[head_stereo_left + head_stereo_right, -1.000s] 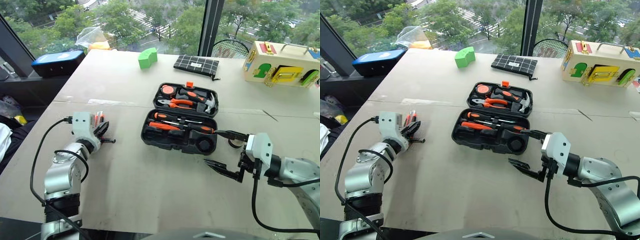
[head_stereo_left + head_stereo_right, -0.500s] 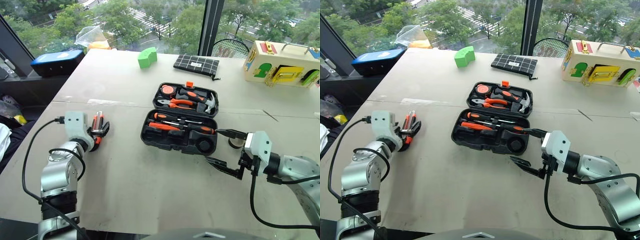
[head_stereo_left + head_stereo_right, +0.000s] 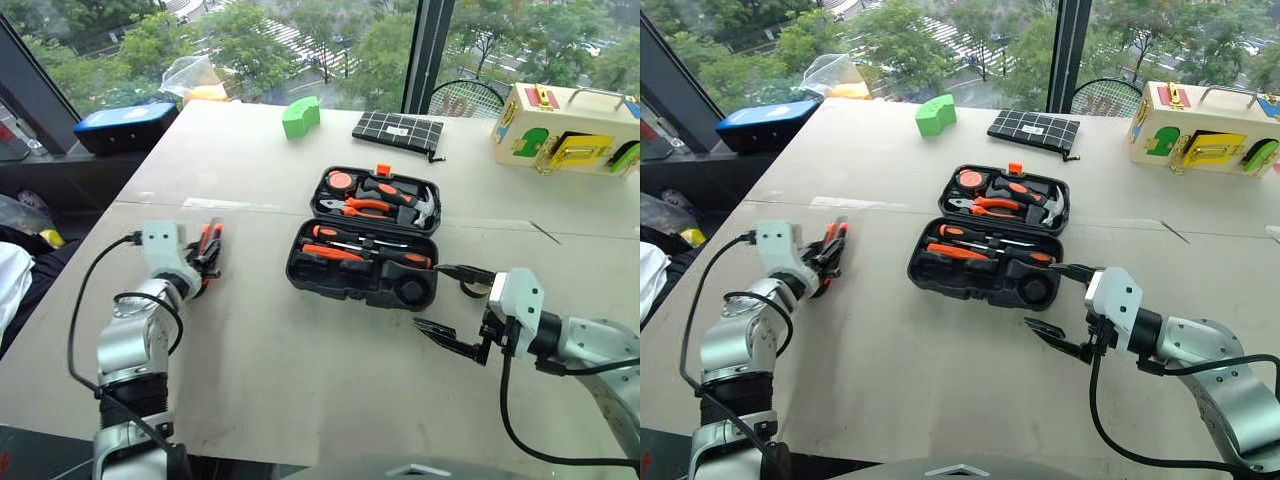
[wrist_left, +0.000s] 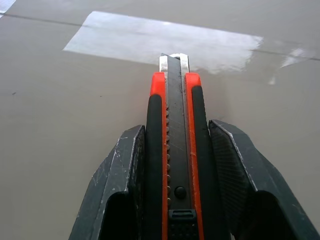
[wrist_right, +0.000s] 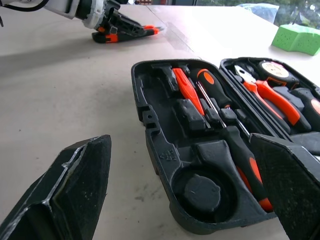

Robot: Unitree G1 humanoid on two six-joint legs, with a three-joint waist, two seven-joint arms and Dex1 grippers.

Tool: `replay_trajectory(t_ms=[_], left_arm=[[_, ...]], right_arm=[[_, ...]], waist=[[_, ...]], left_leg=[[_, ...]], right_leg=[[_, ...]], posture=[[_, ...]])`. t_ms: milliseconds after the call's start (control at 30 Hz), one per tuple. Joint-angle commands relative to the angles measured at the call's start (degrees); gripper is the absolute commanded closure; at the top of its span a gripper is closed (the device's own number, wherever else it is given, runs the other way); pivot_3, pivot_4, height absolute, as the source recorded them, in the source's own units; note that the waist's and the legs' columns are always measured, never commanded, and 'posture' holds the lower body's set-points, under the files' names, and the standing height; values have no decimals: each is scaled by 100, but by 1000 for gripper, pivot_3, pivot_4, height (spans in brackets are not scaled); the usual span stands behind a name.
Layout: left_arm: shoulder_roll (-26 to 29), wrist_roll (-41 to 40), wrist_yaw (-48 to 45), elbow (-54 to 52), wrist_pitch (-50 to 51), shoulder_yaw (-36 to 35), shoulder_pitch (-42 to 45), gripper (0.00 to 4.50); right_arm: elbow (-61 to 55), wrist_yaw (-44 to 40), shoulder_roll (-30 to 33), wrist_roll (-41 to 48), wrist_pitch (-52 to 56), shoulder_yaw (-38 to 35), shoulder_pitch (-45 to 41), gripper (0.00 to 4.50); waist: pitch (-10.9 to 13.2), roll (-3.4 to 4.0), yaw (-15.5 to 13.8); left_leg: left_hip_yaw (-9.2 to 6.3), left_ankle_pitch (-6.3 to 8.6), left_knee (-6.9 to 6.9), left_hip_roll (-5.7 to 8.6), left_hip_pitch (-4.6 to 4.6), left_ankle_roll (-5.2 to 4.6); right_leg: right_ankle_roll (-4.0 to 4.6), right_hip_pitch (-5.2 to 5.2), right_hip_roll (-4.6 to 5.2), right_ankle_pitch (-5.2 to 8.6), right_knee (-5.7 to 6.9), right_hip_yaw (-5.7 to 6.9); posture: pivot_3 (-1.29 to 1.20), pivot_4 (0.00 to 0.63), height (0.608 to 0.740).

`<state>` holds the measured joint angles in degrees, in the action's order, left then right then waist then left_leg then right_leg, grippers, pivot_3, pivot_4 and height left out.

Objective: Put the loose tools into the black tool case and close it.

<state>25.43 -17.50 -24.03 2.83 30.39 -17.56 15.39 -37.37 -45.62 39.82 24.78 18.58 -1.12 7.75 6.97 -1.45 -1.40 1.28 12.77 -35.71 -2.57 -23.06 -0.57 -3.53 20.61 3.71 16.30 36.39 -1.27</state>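
Over on the robot's left side of the table (image 3: 250, 360), the left gripper (image 4: 172, 150) has its jaws drawn in around an orange-and-black utility knife (image 4: 172, 165), one finger (image 4: 122, 180) pressed along each flank of the handle. The knife's metal tip points out ahead over the bare tabletop towards a pale strip of tape (image 4: 160, 42). From the head view, that knife (image 3: 209, 245) sits low at the table surface, well apart from the case; whether it is lifted clear of the surface, I cannot tell.

In the middle lies the black tool case (image 3: 365, 240), wide open and flat. The far half carries the round orange tape measure (image 3: 340, 182), pliers (image 3: 362, 207) and hammer (image 3: 415, 205). The near half already holds orange-and-black screwdrivers (image 3: 365, 255) in their slots, and the round corner pocket nearest the right arm is empty.

The right gripper (image 3: 455, 305) hovers just beside that near right corner of the case, jaws spread wide with nothing between them.

At the far edge: a green block (image 3: 299, 116), a gridded black pouch (image 3: 397, 131), a colourful latch box (image 3: 565, 128), and a blue-lidded box (image 3: 125, 125) off the table's left side.
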Motion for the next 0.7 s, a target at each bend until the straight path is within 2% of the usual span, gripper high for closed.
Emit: replay_trajectory(t_ms=[33, 100, 200, 400, 500, 700], left_arm=[[30, -295, -1257, -564, -445, 927, 613, 3125], [158, -290, -2161, -365, -657, 1504, 1064, 3125], [317, -350, -3431, 273, -864, 2060, 1872, 3125], [714, 24, -5467, 1446, -1840, 2858, 2618, 3125], [871, 394, -6139, 2056, -2553, 3200, 2864, 3125], [867, 837, -6551, 2661, -3038, 3460, 3074, 3125]], right_arm=[[-249, 76, 16, 2, -49, -159, 12, 0], [-262, 131, -3, -38, -61, -153, 19, 0], [-391, 293, -24, -88, -30, -223, 92, 0], [-826, 628, -82, -191, 91, -293, 538, 0], [-1083, 814, -145, -247, 147, -325, 838, 0], [-1313, 1045, -245, -377, 154, -338, 1199, 0]], waist=[[0, -11, -19], [0, -10, 81], [6, -2, 67], [6, 4, 102], [8, 5, 83], [8, 4, 58]], left_leg=[[-2, 0, -12, 0, -14, 0], [-10, 1, -33, 1, -51, 0], [-14, 2, -35, 1, -56, -3], [-27, 2, -35, -18, -57, -4], [-31, 2, -35, -30, -58, -4], [-28, 2, -53, -36, -67, -4]], right_leg=[[0, 2, 0, 0, -2, 9], [0, 11, 0, -2, -13, 16], [-22, 13, -13, -14, -20, 15], [-24, 12, -50, -12, -18, 18], [-24, 14, -63, -12, -17, 22], [-20, 13, -65, -9, -19, 20]], posture=[[0, 150, 740], [0, 150, 740], [0, 150, 740], [0, 150, 740], [0, 150, 740], [0, 150, 740]])
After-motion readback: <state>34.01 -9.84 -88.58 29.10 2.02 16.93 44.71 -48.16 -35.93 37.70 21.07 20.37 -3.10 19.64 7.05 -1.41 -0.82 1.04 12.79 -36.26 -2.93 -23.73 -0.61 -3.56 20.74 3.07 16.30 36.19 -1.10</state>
